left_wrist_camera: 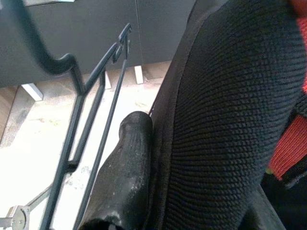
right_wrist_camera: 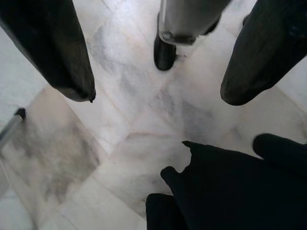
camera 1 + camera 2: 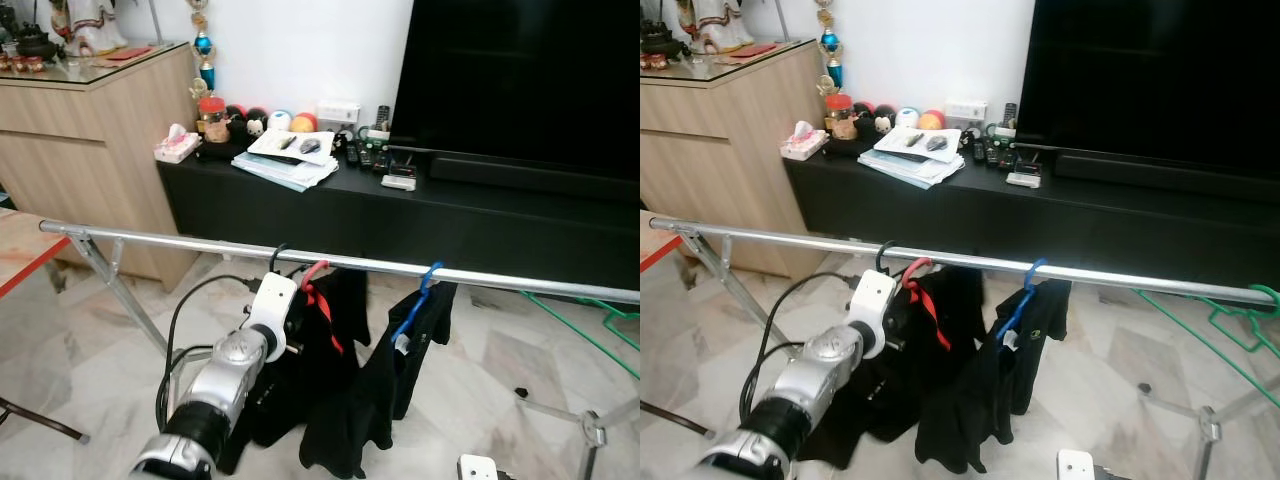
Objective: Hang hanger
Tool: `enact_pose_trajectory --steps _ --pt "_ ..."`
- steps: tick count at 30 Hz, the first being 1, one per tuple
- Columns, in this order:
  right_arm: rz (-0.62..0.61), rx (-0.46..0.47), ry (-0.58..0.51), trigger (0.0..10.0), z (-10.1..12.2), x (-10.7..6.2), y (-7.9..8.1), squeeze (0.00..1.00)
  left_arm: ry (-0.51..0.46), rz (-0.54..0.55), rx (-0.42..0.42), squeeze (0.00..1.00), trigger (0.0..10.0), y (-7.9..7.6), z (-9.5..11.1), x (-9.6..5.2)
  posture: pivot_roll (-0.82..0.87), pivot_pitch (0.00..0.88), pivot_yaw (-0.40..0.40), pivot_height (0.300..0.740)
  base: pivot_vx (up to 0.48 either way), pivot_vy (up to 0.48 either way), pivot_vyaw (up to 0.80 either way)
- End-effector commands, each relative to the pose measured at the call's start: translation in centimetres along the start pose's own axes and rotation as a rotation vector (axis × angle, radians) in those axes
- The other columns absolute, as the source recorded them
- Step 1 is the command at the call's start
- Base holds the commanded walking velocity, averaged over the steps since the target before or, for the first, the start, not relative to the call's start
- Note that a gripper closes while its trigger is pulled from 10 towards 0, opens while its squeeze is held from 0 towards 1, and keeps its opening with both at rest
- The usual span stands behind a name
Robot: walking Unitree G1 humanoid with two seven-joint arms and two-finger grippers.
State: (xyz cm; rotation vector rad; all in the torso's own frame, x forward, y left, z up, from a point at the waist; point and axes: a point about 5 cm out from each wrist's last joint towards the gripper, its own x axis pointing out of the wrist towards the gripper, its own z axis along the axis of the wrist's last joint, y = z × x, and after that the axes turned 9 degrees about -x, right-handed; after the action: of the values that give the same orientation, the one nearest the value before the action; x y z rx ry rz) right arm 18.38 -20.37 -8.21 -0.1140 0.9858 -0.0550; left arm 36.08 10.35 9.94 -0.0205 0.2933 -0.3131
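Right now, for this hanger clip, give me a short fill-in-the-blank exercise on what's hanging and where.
1. The blue hanger hooks over the silver ____.
2. The garment on the red hanger is ____ in colour.
3. The left gripper is raised beside the ____ hanger.

Missing words: rail; black; red

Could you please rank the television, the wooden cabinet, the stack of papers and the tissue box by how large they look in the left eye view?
1. television
2. wooden cabinet
3. stack of papers
4. tissue box

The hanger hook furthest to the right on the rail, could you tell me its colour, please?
Green; the hanger hook shows best in the right eye view.
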Motion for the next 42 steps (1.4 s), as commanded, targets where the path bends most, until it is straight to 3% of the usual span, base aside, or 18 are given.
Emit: enact_pose_trajectory --steps 1,11,18,25,32,42 --pt "-0.003 0.000 0.002 10.0 0.1 0.0 -0.2 0.00 -0.024 0.006 0.004 0.00 10.0 -0.2 0.7 0.3 -0.02 0.000 -0.035 0.740 0.000 0.000 0.00" --pt "-0.013 -0.024 -0.001 10.0 0.2 0.0 -1.0 0.00 0.001 0.133 -0.102 0.00 10.0 -1.1 2.1 1.9 -0.04 0.000 -0.077 0.740 0.000 0.000 0.00" --pt "-0.017 -0.025 0.001 10.0 0.1 0.0 -1.1 0.00 -0.025 0.135 -0.112 0.00 10.0 -1.9 3.3 2.4 -0.05 0.000 -0.085 0.740 0.000 0.000 0.00" --pt "-0.026 -0.009 0.003 10.0 0.1 0.0 -1.1 0.00 0.036 0.240 -0.100 0.00 10.0 -1.0 3.1 2.4 -0.06 0.000 -0.080 0.740 0.000 0.000 0.00" --pt "-0.030 0.007 0.001 10.0 0.2 0.0 -0.9 0.00 0.030 0.266 -0.133 0.00 10.0 -0.6 3.6 2.4 -0.07 0.000 -0.062 0.740 0.000 0.000 0.00" --pt "-0.035 0.109 -0.001 10.0 -0.6 -0.1 1.3 0.00 0.013 0.288 -0.130 0.00 10.0 1.6 4.3 2.0 -0.09 0.000 0.063 0.740 0.000 0.000 0.00"
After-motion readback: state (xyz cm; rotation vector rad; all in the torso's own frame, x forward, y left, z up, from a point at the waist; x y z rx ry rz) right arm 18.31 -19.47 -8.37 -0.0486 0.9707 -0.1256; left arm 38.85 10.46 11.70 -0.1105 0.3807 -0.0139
